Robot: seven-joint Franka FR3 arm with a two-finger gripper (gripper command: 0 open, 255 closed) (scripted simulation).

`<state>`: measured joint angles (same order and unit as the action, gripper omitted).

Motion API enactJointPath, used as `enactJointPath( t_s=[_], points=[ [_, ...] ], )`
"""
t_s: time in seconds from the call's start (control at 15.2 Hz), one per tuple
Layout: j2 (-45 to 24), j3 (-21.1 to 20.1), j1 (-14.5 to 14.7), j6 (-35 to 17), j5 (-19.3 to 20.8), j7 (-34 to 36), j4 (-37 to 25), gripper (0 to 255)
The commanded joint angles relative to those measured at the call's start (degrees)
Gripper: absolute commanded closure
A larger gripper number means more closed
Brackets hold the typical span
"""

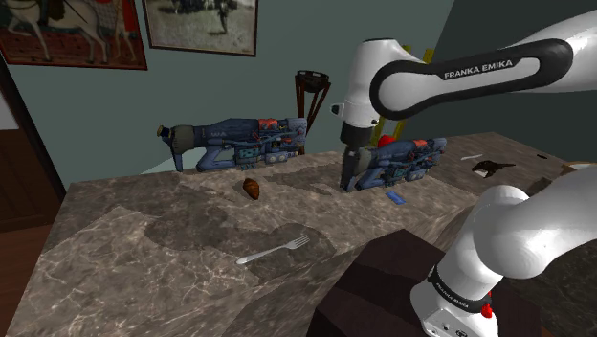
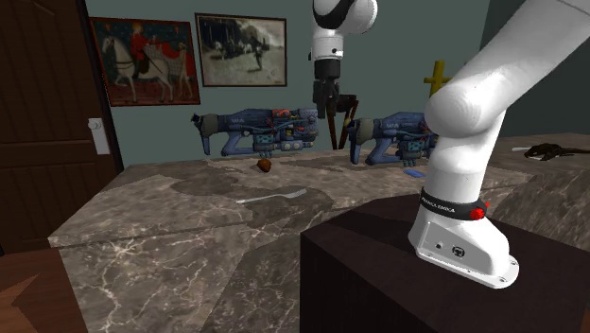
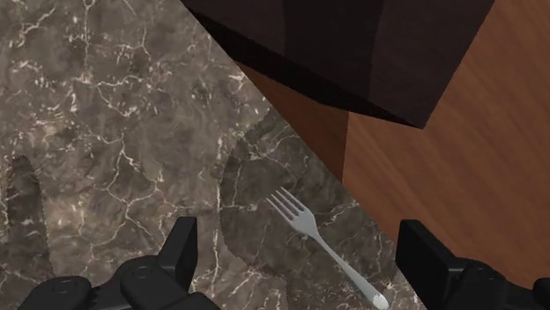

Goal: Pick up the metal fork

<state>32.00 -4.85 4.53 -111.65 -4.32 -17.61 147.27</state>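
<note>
The fork [image 1: 275,251] is seen flat on the counter [image 1: 143,239], at seven o'clock from the gripper [image 1: 349,177] in the shoulder view. The fingers [image 3: 182,249] are spread and empty; if closed too high, the thin fork could be missed.

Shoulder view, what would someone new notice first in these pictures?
The big white arm arches over the marble counter, its open gripper hanging high above it. Two blue power tools lie at the back against the wall. A lone silver fork lies near the counter's front edge, by the dark stand.
</note>
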Motion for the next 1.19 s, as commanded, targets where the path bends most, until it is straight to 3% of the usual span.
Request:
enactJointPath(
  t_s=[0.0, 0.66, 1.12],
  points=[
    [-3.51, -0.61, 0.93, -4.93, 0.21, -1.83, 1.05, 0],
    [-23.97, -4.22, 4.3, -26.28, 3.67, -8.34, 0.89, 0],
    [-40.13, -5.94, 6.14, -38.47, 11.76, -8.59, -3.41, 0]
  ],
)
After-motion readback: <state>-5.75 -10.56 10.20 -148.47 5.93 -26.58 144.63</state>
